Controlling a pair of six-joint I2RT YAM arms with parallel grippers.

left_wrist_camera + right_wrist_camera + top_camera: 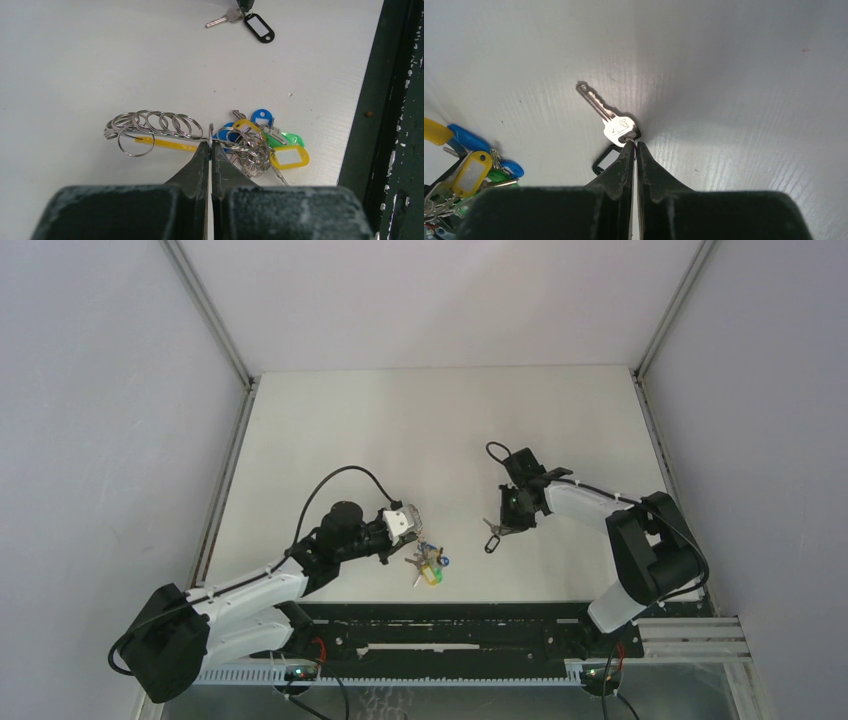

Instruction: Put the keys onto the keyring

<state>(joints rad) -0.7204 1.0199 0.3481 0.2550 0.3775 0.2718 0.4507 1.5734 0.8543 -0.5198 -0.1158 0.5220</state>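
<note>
Though key point(618, 128) stamp illegible, left jaws tight on keyring point(172, 125), right jaws on key.

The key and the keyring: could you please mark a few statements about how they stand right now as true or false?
1. The right fingers are closed at the head of the key. True.
2. The key already hangs on the keyring. False: it is apart from the bunch, over by the right arm.
3. The left fingers stand wide open above the keyring. False: they are closed on one thin ring of it.
4. The keyring carries blue, green and yellow tags. True.
5. A red tag goes with the key. False: the key's tag is black.
</note>
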